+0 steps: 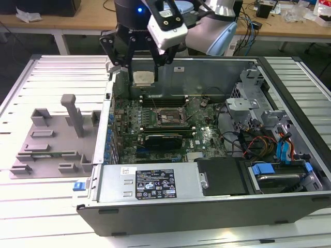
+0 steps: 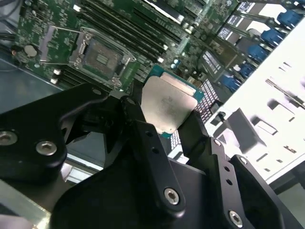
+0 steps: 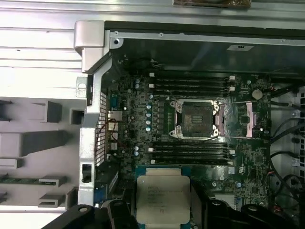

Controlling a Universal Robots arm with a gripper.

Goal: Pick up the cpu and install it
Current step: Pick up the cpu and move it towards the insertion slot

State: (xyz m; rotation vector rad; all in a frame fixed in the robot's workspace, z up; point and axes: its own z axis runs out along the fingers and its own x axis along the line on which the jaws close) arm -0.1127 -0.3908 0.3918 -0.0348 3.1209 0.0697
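Observation:
The cpu (image 1: pixel 143 77), a small square chip with a pale silvery top, hangs in the air over the back left corner of the open computer case (image 1: pixel 207 196). My gripper (image 1: pixel 139 70) is shut on it, one black finger on each side. Both wrist views show the chip (image 2: pixel 167 102) (image 3: pixel 163 195) clamped between the fingers (image 2: pixel 138 119). The dark square socket (image 1: pixel 170 116) with its metal bracket lies on the green motherboard, lower than the chip and toward the exterior view's right. In both wrist views the socket (image 2: pixel 101 57) (image 3: pixel 196 119) stands open, with nothing in it.
A grey tray (image 1: pixel 46 144) with raised holders lies on the white table, at the exterior view's left of the case. A long black card (image 1: pixel 163 138) sits on the board in front of the socket. Cables and drive bays (image 1: pixel 269 139) fill the case's right side.

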